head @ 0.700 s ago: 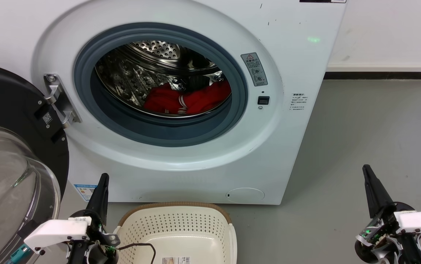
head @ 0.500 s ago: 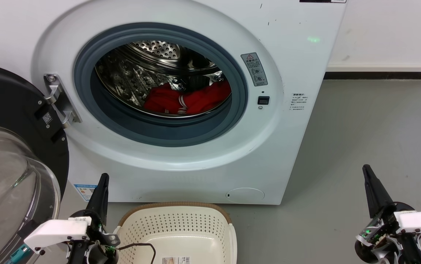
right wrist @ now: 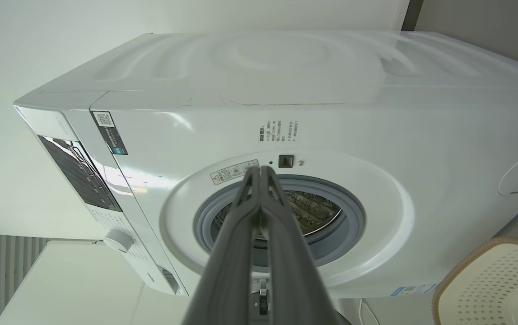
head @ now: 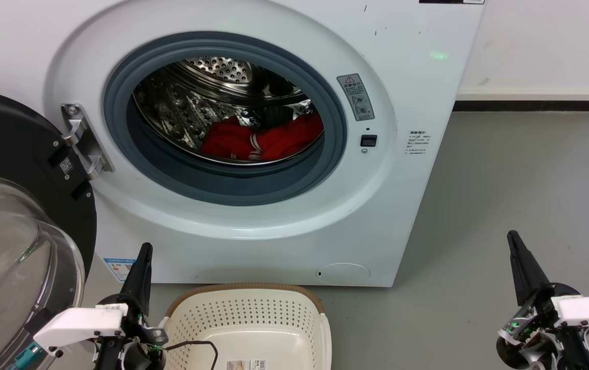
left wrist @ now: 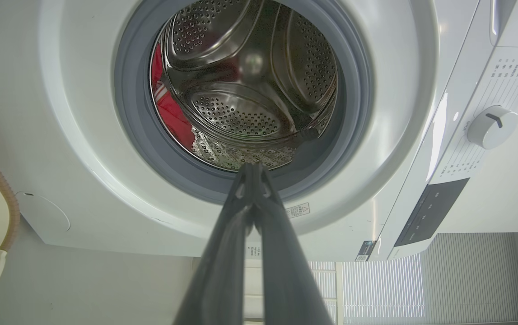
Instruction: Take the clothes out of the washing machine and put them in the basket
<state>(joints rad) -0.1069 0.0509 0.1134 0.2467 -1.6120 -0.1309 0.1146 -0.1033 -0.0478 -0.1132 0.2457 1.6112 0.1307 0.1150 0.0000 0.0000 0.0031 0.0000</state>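
Facing large white front-loading washing machine (head: 417, 103) w/ grey rubber ring (head: 334, 144) and perforated steel drum (head: 181, 108), port unobstructed. Hinged at its L side in head view: black-rimmed domed glass door (head: 12, 257), swung fully open. Underneath all: grey floor (head: 505, 180). Down on it, just in front of machine base and betw. both arms: small cream perforated plastic basket (head: 245, 308) w/ brown woven-look rim, no garment in it yet. Low in drum, toward front: bright red soft fabric clothes (head: 279, 139), bunched together, white-striped band showing near middle. Low at L of head view, just beside basket: left pincer (head: 145, 249), long dark fingers (left wrist: 286, 271) pressed together, gripping nothing. Low at R, well apart from basket, over bare floor: right pincer (head: 512, 237), likewise closed on nothing.

Judged as very start of step 1: reach not yet begun, nothing taken out. Next, prob.: choose one arm, spread fingers before passing rubber ring, enter thru port centre, drop toward red heap, pinch a raised fold rather than flat cloth. Worth minding: ring lip on way in and out; limp fabric apt to drag or snag; poss. lifting both pieces at once.
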